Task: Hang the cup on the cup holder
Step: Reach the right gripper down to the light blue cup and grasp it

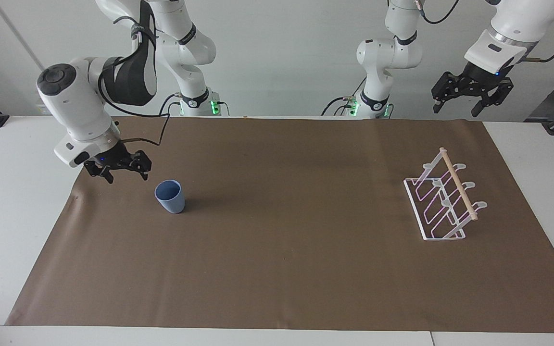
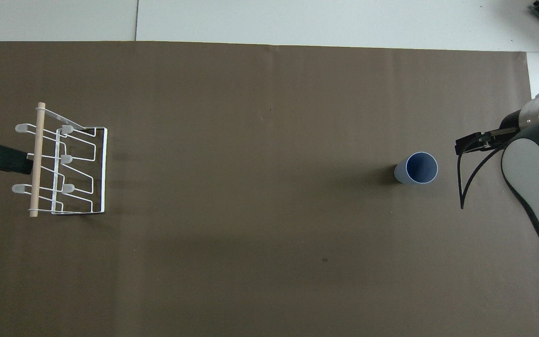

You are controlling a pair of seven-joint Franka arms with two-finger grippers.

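Note:
The light-blue cup (image 1: 169, 196) stands upright on the brown mat, open end up, toward the right arm's end; it also shows in the overhead view (image 2: 418, 168). The white wire cup holder (image 1: 443, 202) with its wooden dowel stands toward the left arm's end, and shows in the overhead view (image 2: 63, 164). My right gripper (image 1: 127, 176) is open and empty, well above the mat, higher than the cup and to its side; in the overhead view (image 2: 468, 142) only part shows. My left gripper (image 1: 455, 108) is open and empty, held high and waiting; seen from overhead (image 2: 3, 159) it lies over the mat next to the dowel.
The brown mat (image 1: 282, 269) covers most of the white table (image 1: 12, 192). A black cable (image 2: 463, 182) hangs from the right wrist near the cup. The mat has a small wrinkle (image 1: 76, 196) at its edge at the right arm's end.

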